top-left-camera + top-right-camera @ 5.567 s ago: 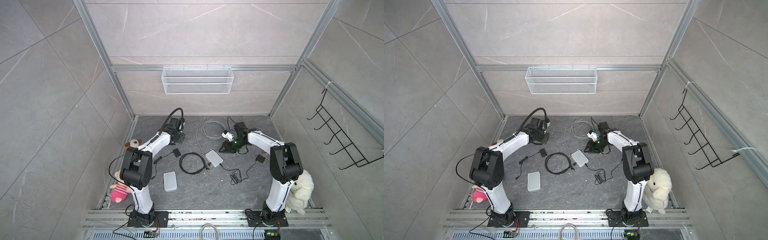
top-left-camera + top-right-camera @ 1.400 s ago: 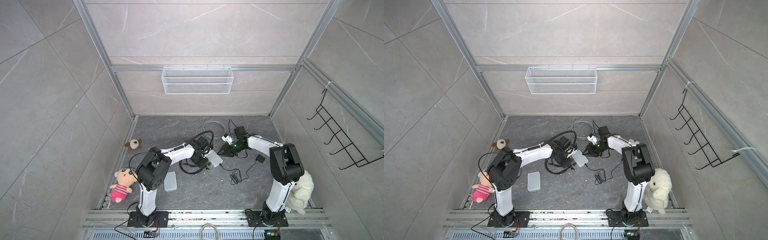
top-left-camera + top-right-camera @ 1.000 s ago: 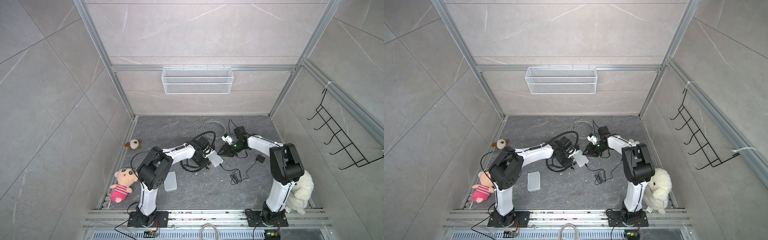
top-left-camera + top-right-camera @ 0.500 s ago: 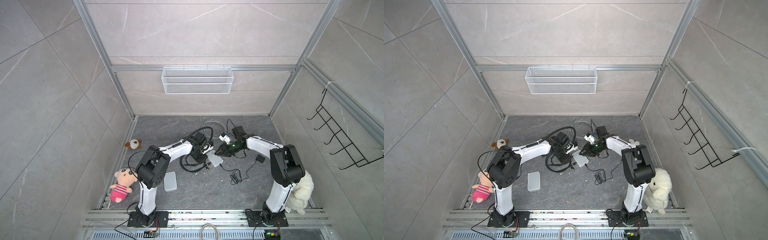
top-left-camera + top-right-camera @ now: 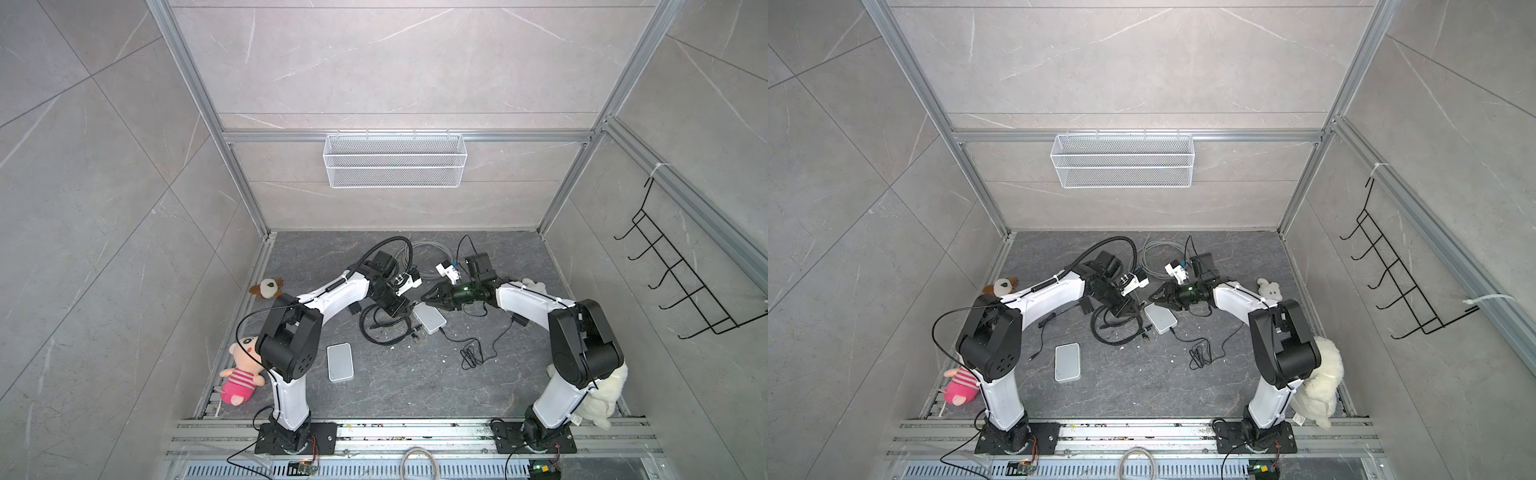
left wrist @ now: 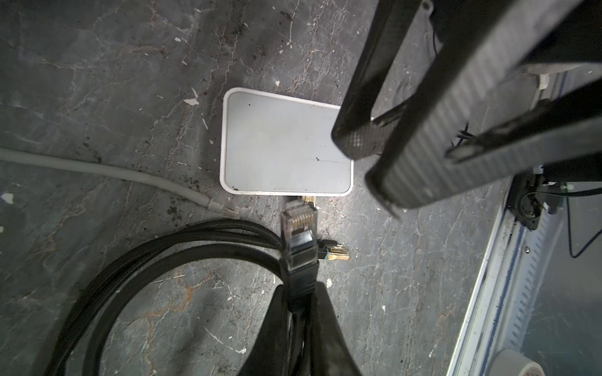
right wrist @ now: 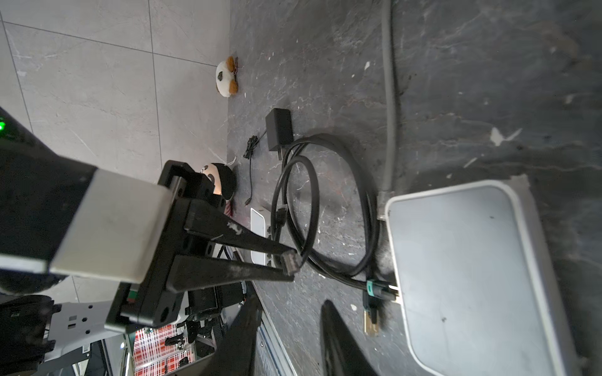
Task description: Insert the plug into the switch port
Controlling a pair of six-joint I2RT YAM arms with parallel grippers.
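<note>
Item: plug (image 6: 299,228) — was clenched in left claw (image 6: 299,294), nose aimed at near edge of switch (image 6: 286,149) for insertion; right claw (image 7: 291,304) stood released, empty, over switch — probably to steady it.

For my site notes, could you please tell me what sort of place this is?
Probably a robot test cell, not a home: tiled walls in an aluminium frame, left arm and right arm mounted on a rail, a wire basket on the back wall.
</note>
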